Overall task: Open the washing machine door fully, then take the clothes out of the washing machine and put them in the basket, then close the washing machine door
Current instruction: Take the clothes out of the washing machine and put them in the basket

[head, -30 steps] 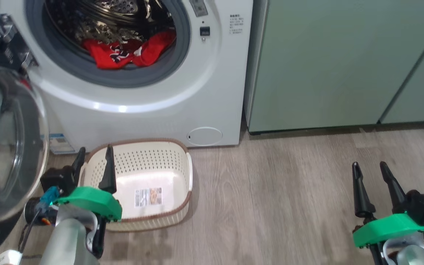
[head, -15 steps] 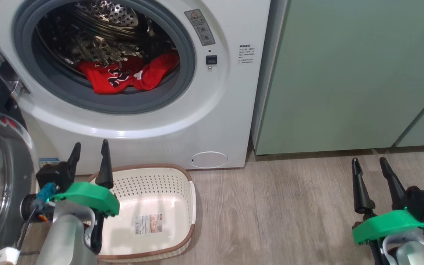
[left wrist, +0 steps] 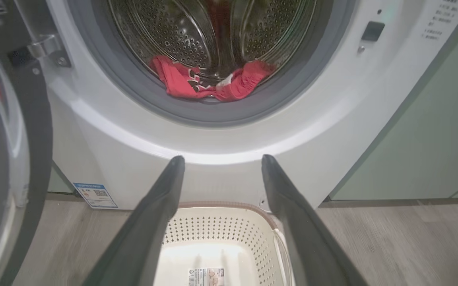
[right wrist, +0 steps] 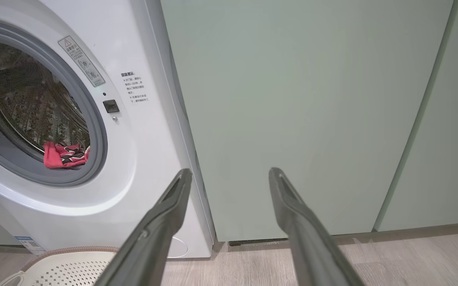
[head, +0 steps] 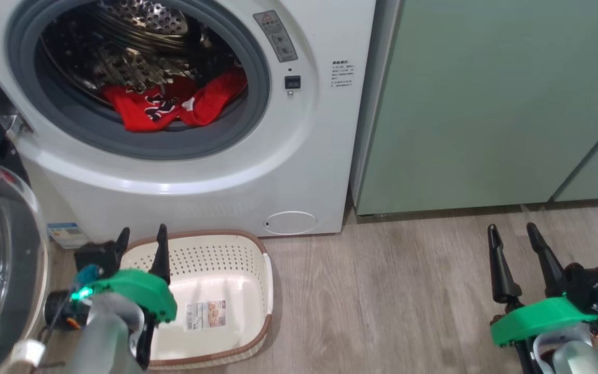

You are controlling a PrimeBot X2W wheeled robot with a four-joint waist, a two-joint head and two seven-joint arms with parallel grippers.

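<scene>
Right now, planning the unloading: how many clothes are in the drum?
1: the clothes, a red bundle on the front lip inside the washing machine; more pieces may be hidden underneath.

The left gripper point(left wrist: 223, 159) rose from the bottom middle of the frame, fingers spread apart, above the cream basket point(left wrist: 221, 234) at the bottom centre. Beyond it stood the washing machine point(left wrist: 133, 131), with the red clothes point(left wrist: 209, 81) lying low in its drum in the upper centre. The washing machine door point(left wrist: 34, 139) stood swung open along the left edge.
</scene>
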